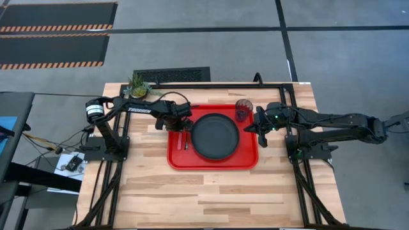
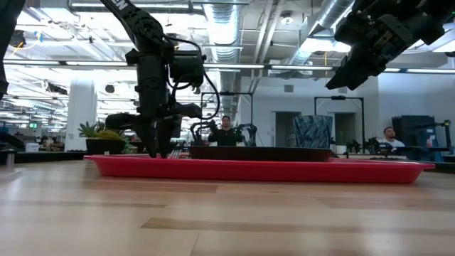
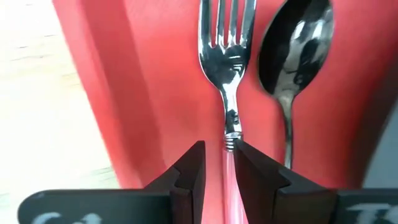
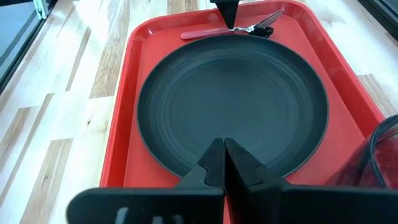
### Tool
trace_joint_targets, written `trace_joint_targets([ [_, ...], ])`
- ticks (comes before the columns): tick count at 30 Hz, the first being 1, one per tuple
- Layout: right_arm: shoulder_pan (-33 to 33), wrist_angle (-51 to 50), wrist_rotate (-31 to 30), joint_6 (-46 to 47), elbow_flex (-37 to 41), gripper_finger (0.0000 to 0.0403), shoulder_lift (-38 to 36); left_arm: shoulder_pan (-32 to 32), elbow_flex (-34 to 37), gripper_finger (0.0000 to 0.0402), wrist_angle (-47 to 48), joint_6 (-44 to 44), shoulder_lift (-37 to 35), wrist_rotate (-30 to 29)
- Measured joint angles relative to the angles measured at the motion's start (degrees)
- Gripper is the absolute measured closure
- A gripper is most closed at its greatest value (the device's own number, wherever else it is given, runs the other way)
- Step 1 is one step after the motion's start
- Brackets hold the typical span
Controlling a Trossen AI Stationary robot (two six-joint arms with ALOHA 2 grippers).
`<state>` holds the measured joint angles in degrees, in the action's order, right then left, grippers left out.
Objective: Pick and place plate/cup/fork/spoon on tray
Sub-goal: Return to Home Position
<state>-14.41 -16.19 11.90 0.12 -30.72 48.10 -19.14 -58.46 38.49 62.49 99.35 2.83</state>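
Tray (image 1: pixel 172 160): mid-table, toward the far edge.
Plate (image 4: pixel 233 106): flat in the tray's middle.
Cup (image 1: pixel 243 110): upright at the tray's far right corner.
Fork (image 3: pixel 227 68) and spoon (image 3: pixel 295 43): side by side along the tray's left edge, the fork nearer the rim.
Left gripper (image 3: pixel 219 149): low over the tray's left edge. Its fingers are parted narrowly astride the fork's pink handle, apparently not clamping it.
Right gripper (image 4: pixel 222 149): raised by the tray's right edge, fingers pressed together, holding nothing.
Progress: all four items lie on the tray. What seems next is for the left gripper to close on the fork's handle.
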Motion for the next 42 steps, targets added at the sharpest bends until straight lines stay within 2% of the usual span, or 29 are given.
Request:
trace_joint_targets([
  [16,0.00,0.00,0.00,-0.07,0.00,0.0391,0.00,0.00,-0.04,0.0330,1.08,-0.39,-0.09,-0.23],
  [26,0.00,0.00,0.00,-0.13,0.02,0.0391,0.00,0.00,-0.04,0.0270,4.03,-1.85,-5.13,-2.41],
  [30,0.00,0.00,0.00,-0.20,0.02,0.0391,0.02,0.77,-0.04,0.0267,6.86,-4.79,-9.01,-5.59],
  [33,0.00,0.02,0.00,-0.18,0.02,0.0391,0.00,2.73,-0.04,0.0285,6.85,-10.23,-12.65,-9.35],
  [36,0.01,0.73,-0.02,-0.42,-0.05,0.0391,-0.13,4.70,0.21,0.0322,5.19,-16.56,-16.25,-11.55],
  [40,0.01,2.18,0.00,-0.32,-0.25,0.0391,-1.27,7.46,4.20,0.0386,-5.47,-26.60,-22.09,-13.19],
  [42,-0.07,1.72,-0.08,-0.29,-0.39,0.0391,-1.65,8.18,7.61,0.0395,-11.77,-31.25,-25.46,-13.04],
])
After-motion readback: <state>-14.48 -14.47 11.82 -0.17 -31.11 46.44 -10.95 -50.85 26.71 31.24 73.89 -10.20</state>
